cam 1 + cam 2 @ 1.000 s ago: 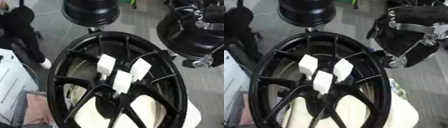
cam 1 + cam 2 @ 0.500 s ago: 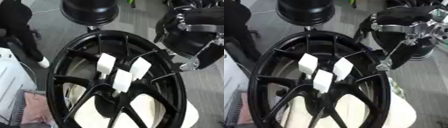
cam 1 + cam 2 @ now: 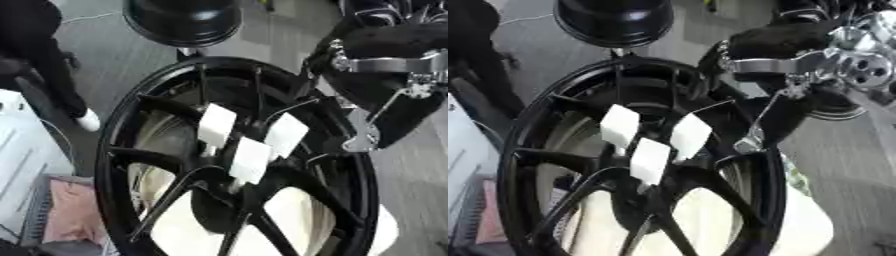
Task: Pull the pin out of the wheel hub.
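Three white tags (image 3: 252, 145) are seen standing at the centre of the black wheel hub (image 3: 122, 150), just left of and below the right hand (image 3: 785, 115). Whether its fingers are curled or straight cannot be told.

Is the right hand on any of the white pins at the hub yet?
Apart. In the right eye view the right hand hangs over the wheel's right rim, with dark spoke showing between it and the nearest white pin.
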### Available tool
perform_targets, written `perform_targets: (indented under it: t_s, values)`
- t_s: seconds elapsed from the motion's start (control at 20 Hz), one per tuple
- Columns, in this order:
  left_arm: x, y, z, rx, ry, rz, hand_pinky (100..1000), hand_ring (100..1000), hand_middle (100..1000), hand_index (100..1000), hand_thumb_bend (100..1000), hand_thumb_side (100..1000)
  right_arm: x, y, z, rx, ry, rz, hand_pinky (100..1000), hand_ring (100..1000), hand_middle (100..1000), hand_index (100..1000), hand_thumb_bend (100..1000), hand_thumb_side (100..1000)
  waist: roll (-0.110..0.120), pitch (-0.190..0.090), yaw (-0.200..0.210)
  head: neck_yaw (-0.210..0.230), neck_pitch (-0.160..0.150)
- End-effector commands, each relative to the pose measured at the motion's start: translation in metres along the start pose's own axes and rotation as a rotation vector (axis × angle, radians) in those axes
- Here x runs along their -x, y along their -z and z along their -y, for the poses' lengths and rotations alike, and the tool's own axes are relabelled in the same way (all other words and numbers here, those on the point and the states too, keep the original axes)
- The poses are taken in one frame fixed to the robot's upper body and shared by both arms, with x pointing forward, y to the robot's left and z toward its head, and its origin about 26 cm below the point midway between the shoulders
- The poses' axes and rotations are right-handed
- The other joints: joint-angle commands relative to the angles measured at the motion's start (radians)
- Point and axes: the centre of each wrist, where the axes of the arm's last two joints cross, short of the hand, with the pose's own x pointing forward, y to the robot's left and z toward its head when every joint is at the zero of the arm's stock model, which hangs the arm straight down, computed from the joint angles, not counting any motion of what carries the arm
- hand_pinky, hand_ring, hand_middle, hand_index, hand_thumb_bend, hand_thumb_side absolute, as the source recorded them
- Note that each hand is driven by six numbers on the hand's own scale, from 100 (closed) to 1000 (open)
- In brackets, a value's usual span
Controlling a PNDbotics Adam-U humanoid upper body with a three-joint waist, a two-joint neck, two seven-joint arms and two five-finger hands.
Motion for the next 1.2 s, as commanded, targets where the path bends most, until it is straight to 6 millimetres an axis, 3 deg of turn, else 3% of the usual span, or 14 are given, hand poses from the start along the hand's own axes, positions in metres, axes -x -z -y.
perform_targets:
  t_s: [0.05,0.75,1.2]
  values:
    - [-0.0051,0.0049,-0.0008,0.022,0.015,0.020,775,653,618,795,100,699,-0.0025,-0.0029,0.0073,0.007,-0.031,-0.005,846,772,720,805,503,186,0.006,-0.010,0.002,0.000,0.008]
    - [-0.0042,0.0043,0.0028,0.029,0.027,0.023,775,647,615,794,100,727,-0.0058,0.0008,0.0084,0.024,-0.083,0.036,854,785,734,810,470,100,-0.002,0.038,0.025,-0.018,0.016]
    - [-0.0036,0.0041,0.0052,0.030,0.035,0.024,775,646,614,794,100,737,-0.0051,0.0015,0.0063,0.029,-0.097,0.045,855,786,733,808,443,100,-0.009,0.063,0.034,-0.023,0.010]
